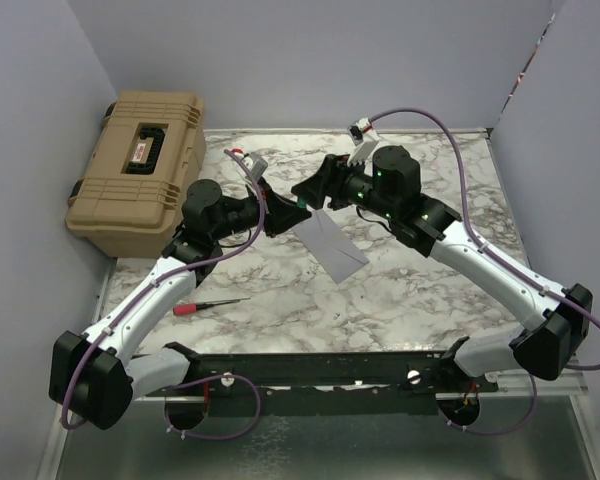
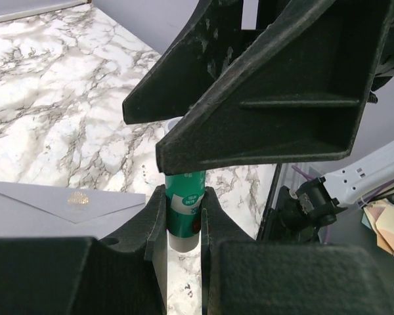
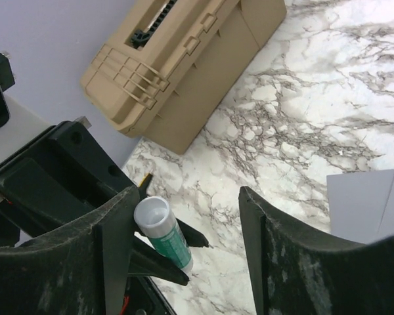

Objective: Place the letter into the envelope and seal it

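The left gripper is clamping a green glue stick between nearly closed fingers. The right gripper is hanging wide open, gripping nothing. Its fingers are straddling the stick's white end and blocking much of the left wrist view. The envelope is lying flat, flap side up, on the marble table just below both claws. A tan case is sitting at the far left. A screwdriver is lying beside the left arm.

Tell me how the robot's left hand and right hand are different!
The left hand is shut on a green glue stick; the right hand is open, empty. The left hand is on the side of the tan case, the right hand opposite. Both are black, near the envelope.
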Controlling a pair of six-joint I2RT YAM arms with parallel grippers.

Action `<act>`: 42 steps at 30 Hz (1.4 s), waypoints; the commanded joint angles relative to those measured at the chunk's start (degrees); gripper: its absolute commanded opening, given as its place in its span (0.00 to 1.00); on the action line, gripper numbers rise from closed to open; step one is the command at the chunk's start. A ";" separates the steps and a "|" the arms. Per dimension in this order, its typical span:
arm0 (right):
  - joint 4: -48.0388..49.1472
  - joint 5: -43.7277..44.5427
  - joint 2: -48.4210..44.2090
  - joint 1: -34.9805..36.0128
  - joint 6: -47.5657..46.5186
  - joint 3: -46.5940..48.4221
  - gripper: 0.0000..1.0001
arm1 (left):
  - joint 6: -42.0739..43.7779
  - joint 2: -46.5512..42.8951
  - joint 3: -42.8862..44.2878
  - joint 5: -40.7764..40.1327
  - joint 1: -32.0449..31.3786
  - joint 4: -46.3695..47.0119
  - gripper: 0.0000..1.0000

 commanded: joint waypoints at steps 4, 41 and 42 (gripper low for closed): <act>-0.94 1.88 1.48 0.67 0.40 1.06 0.41 | 1.99 -0.08 2.52 -2.28 0.19 -2.42 0.00; 2.67 -36.35 -0.37 -1.18 -23.07 -1.08 0.00 | -1.74 1.76 5.39 9.43 0.57 -4.97 0.64; 2.21 -36.31 -0.18 -1.19 -23.16 -0.76 0.00 | -1.79 1.97 5.31 9.18 0.67 -5.30 0.62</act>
